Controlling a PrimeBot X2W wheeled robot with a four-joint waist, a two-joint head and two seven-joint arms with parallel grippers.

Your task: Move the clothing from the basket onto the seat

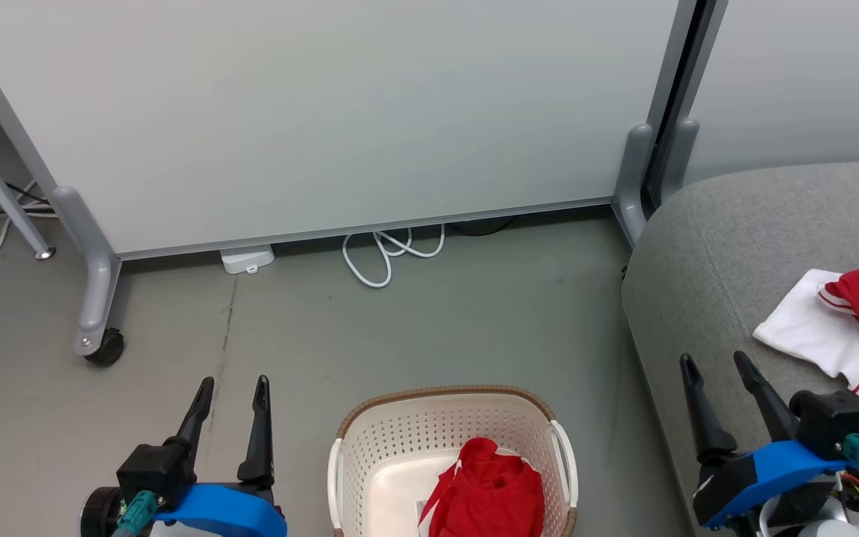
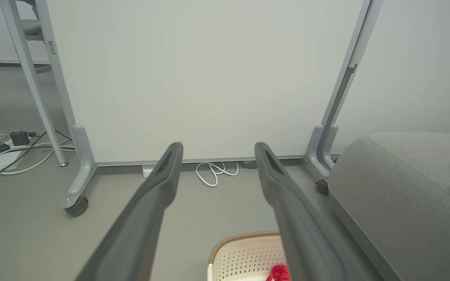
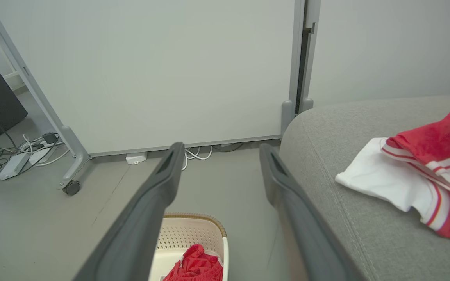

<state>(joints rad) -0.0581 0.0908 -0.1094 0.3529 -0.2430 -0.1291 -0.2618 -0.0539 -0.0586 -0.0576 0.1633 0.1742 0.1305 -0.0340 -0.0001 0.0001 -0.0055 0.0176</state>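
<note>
On the grey floor (image 1: 429, 328), low centre of the head view: one cream perforated laundry basket (image 1: 444, 392) with a brown woven-look rim and white side handles. Contents: one red garment (image 1: 491, 488) with white parts, crumpled, lying toward the right side of the basket's inside.

Item: grey upholstered sofa seat (image 1: 728, 224), standing just right of the basket and apart from it. On it lies one red-and-white garment (image 1: 839, 328). Its white panel is spread toward the basket side. Its red part, with striped trim, runs off the view's right edge.

Item: left gripper (image 1: 236, 382), left of the basket and above the floor. Both dark fingers are spread wide, with nothing between them and touching nothing. Its wrist view shows the basket rim and a scrap of red low beside the right finger.

Item: right gripper (image 1: 713, 358), seen against the seat's left edge, near the white panel but apart from it. Fingers are likewise spread wide, released, grasping nothing.

Background: pale partition panel (image 1: 325, 112) on grey legs, with a black caster (image 1: 105, 347). A looped white cable (image 1: 392, 253) and a small white adapter (image 1: 247, 259) lie under its bottom edge.
</note>
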